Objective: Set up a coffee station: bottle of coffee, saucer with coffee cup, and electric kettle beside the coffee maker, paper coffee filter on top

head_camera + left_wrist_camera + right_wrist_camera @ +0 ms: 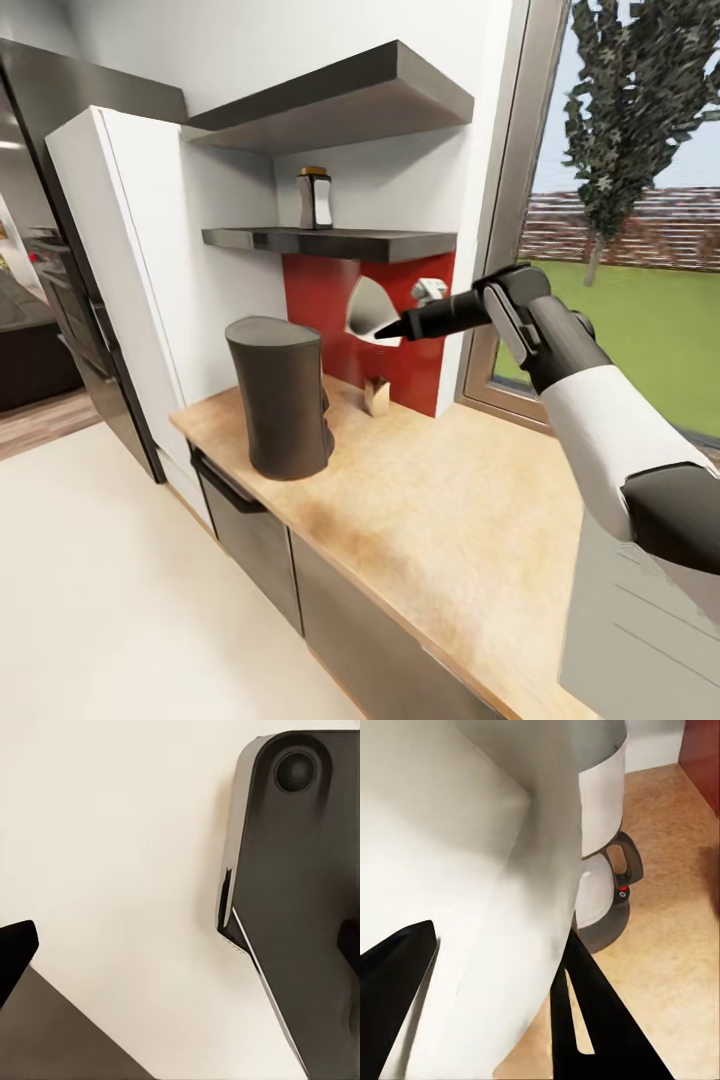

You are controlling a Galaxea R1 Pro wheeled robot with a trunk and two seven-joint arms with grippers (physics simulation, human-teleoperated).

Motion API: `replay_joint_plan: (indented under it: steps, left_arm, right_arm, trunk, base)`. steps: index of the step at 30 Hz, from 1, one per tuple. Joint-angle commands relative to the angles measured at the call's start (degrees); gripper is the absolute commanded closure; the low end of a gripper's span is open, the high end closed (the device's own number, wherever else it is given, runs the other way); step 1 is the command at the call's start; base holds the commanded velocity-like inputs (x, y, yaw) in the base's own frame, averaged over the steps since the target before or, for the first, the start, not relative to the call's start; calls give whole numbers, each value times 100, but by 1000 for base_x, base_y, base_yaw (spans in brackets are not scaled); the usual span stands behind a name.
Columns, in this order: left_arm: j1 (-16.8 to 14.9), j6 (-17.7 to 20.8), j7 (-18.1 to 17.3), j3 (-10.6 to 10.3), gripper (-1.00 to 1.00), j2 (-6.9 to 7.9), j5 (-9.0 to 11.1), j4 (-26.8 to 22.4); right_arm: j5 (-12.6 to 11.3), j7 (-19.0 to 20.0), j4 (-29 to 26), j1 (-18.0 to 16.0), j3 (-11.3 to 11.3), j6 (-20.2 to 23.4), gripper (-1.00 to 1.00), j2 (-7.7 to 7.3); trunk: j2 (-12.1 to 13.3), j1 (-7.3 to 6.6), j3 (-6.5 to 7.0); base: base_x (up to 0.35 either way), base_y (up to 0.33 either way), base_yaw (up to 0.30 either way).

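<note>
My right pincer [388,327] is closed on the paper coffee filter [368,305], held in the air beside the coffee maker [280,395] on the surface [450,500] — next I judge it must go over the maker's top and be let go.

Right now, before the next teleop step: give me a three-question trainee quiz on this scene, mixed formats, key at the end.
1. True or false: the right gripper holds the paper coffee filter in the air above the countertop.
2. Where does the bottle of coffee stand? A) on the countertop B) on the lower kitchen shelf C) on top of the coffee maker
3. Fill in: the paper coffee filter is not yet on the ____.

Key: 1 true; 2 B; 3 coffee maker.
</note>
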Motion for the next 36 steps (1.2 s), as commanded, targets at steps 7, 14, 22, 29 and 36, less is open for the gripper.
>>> replay_joint_plan:
  steps: [7, 14, 22, 29, 36]
  left_arm:
    - [1, -8, -8, -9, -100, -7, 45, -11]
    - [1, -8, -7, -9, -100, -7, 46, -11]
    - [1, -10, -11, -9, -100, -7, 45, -11]
    - [1, -8, -12, -9, -100, -6, 44, -11]
    - [1, -8, -12, 0, -100, -7, 44, -11]
  right_arm:
    - [-86, -22, -15, -19, 8, 32, 100, -121]
    - [-94, -14, 2, -19, 43, 31, 100, -125]
    - [-95, 371, 47, -19, 68, 31, 100, -125]
    - [-95, 503, 58, -19, 69, 31, 100, -125]
    - [-95, 524, 66, -19, 78, 31, 100, -125]
  trunk:
    - [-11, 7, -12]
    - [-11, 7, -12]
    - [-11, 7, -12]
    - [-11, 7, -12]
    - [-11, 7, -12]
  base:
    - [323, 0, 0]
    - [336, 0, 0]
    - [180, 82, 0]
    - [36, 68, 0]
    - [28, 22, 0]
